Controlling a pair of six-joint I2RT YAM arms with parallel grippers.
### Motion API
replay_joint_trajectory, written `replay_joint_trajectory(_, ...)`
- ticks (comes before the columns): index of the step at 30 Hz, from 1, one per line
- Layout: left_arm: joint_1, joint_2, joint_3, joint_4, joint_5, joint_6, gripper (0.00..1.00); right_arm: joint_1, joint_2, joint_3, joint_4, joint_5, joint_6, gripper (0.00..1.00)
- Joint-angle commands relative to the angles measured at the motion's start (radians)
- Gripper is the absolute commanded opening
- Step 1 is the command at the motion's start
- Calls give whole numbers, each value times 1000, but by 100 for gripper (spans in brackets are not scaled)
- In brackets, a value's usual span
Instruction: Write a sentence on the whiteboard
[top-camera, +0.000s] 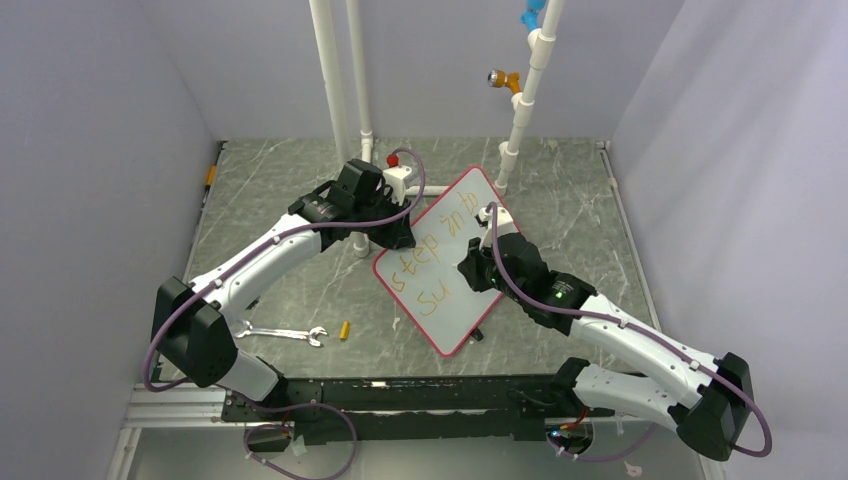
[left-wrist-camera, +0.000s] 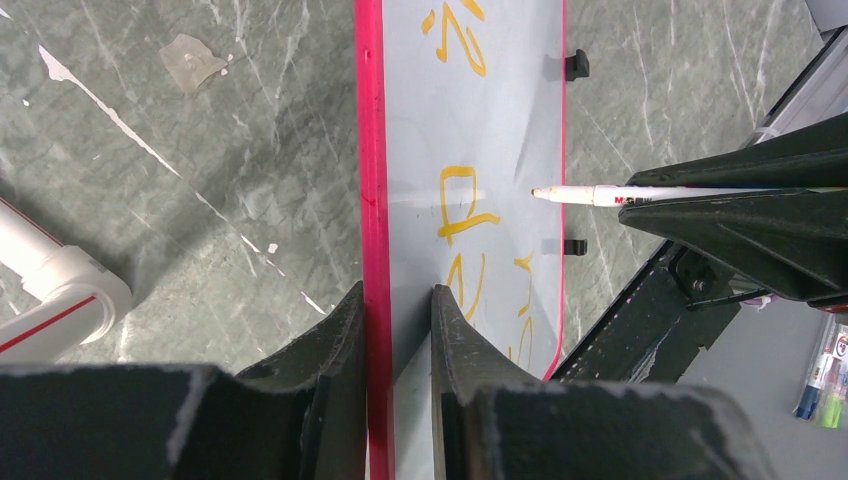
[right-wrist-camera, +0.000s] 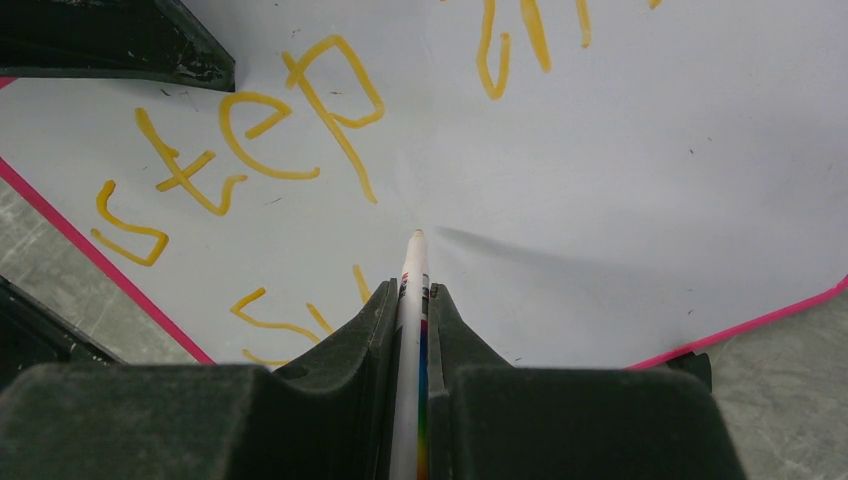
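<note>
Listing items left to right, each placed against the whiteboard (top-camera: 462, 318).

- Wrench (top-camera: 283, 333) and small yellow piece (top-camera: 345, 330): lay on the desk (top-camera: 290, 210), left of the whiteboard and apart from it.
- Left hand (left-wrist-camera: 395, 300): clenched on the whiteboard's red rim, one finger on each face.
- Whiteboard: held up above mid-desk, turned corner-on, with its black clips (left-wrist-camera: 575, 65) on the edge opposite the left hand.
- Sentence (right-wrist-camera: 250, 140): orange-yellow, on the whiteboard's face. "step" and further letters formed the first line. Only "su" was legible below it.
- Marker (right-wrist-camera: 414, 250): tip was over bare whiteboard, right of "su". Contact with the surface could not be told.
- Right hand (right-wrist-camera: 412, 290): clenched on the marker barrel, over the whiteboard's right half.

Hazards, as judged:
- Pen pressure might pivot the whiteboard in the thin rim pinch and distort the letters.
- The marker could twist or slide between the fingers and thin the stroke.
- The second line might run out of room near the rim.
- The right hand might brush and smear wet letters.
</note>
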Motion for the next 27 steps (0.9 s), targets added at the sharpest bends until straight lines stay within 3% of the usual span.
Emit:
replay_joint_trajectory(1, -4, -10, 27, -8, -126, 113, 0, -5, -8, 3, 40, -8, -6, 0)
replay_joint_trajectory(27, -8, -13, 24, -9, -131, 114, 0, -9, 11, 13, 33, 26, -1, 0)
